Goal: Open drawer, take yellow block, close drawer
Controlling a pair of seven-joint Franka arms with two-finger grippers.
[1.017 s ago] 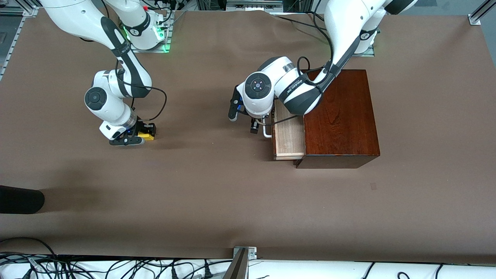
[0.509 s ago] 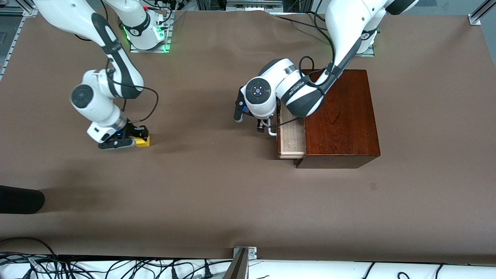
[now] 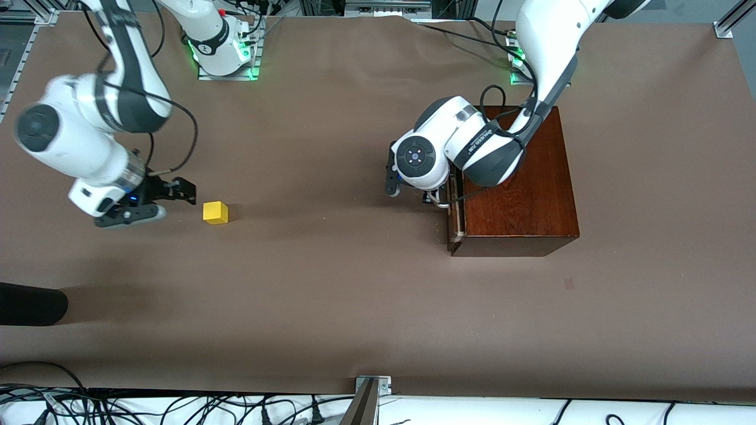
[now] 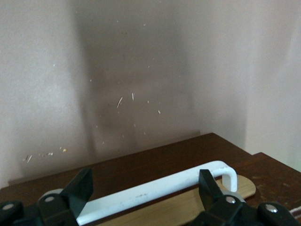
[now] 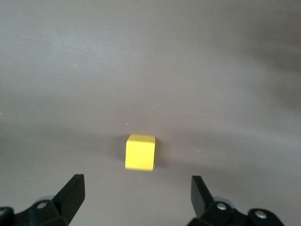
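Note:
The yellow block (image 3: 215, 212) sits alone on the brown table, toward the right arm's end. It also shows in the right wrist view (image 5: 140, 152). My right gripper (image 3: 172, 199) (image 5: 136, 190) is open and empty, raised just beside the block. The dark reddish-brown box (image 3: 520, 189) stands toward the left arm's end. Its drawer (image 3: 454, 208) is pushed almost fully in, with only a thin strip of pale wood (image 4: 197, 207) showing. My left gripper (image 3: 434, 198) (image 4: 143, 190) is open at the drawer front. The white handle (image 4: 155, 190) lies between its spread fingers (image 4: 77, 188), unclamped.
A black object (image 3: 29, 304) lies at the table's edge at the right arm's end, nearer the front camera. A metal post (image 3: 366, 398) and cables (image 3: 177, 407) run along the near edge.
My right gripper let go of the yellow block and drew back toward the right arm's end. My left gripper pushed the drawer in from half open to almost shut.

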